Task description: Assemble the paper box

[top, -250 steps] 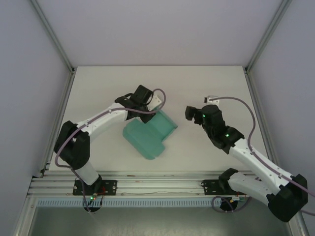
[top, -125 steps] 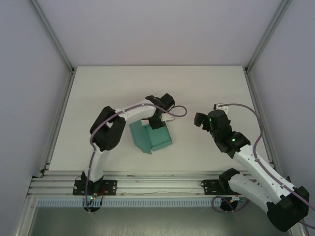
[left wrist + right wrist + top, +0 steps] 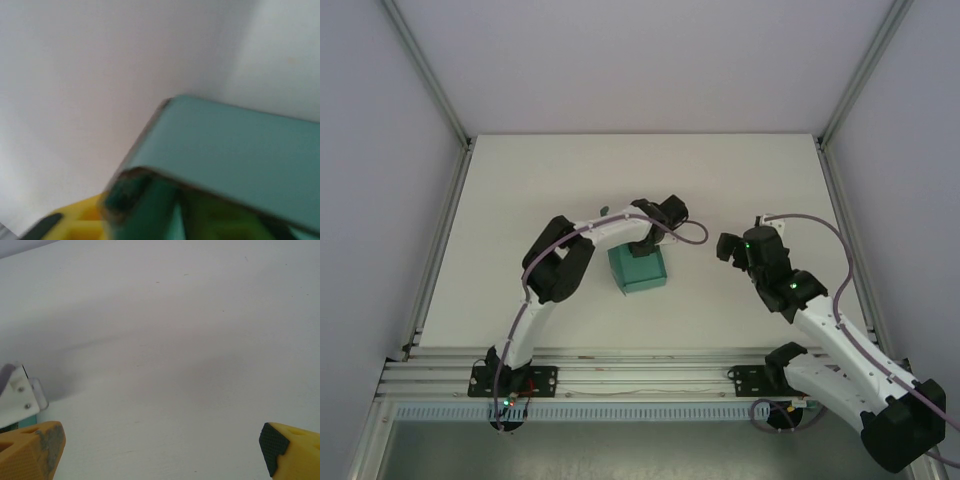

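The paper box [image 3: 638,270] sits mid-counter [image 3: 520,180] as a small folded teal block, seemingly near finished, though I cannot tell if its flaps are tucked. The left gripper [image 3: 653,238] meets its far edge, jaws unreadable. The right gripper [image 3: 728,246] hangs apart, jaws spread and empty.

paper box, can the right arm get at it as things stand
Probably yes: only bare table lies between the open right tool and the paper box; the left tool is at the box's far edge.
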